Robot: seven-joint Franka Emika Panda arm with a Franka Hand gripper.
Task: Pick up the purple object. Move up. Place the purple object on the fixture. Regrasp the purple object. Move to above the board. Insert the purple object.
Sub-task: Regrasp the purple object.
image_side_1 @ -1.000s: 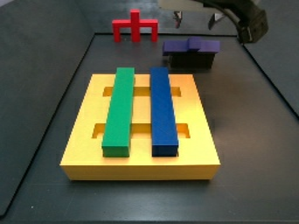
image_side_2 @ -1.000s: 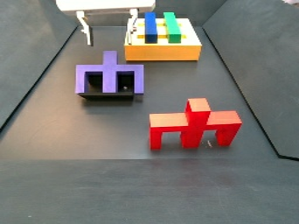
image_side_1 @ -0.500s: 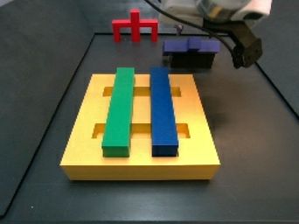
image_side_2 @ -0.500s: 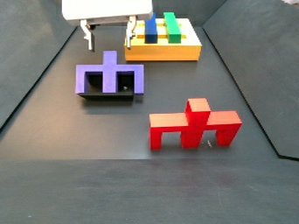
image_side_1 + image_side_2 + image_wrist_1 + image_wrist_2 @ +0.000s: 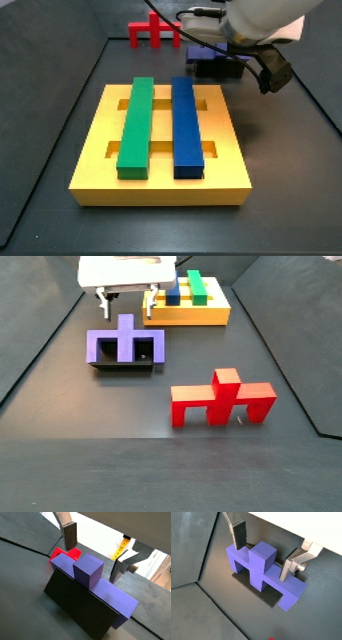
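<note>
The gripper (image 5: pixel 266 550) hangs with its fingers (image 5: pixel 239 533) spread wide, straddling the stem of the purple object (image 5: pixel 263 573) without touching it. The purple object (image 5: pixel 127 346) lies flat on the fixture (image 5: pixel 123 364), its crossbar lengthwise along the fixture, stem pointing toward the board (image 5: pixel 189 310), with the red piece (image 5: pixel 221 399) well apart.

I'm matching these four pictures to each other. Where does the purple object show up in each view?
Wrist view: the purple object fills the middle, on the fixture, between the open gripper fingers.
Wrist view: centre, red piece partly visible.
Side view: partly hidden behind the gripper, beyond the board.
Side view: left of centre, before the gripper.
Shared landmark: the fixture.
</note>
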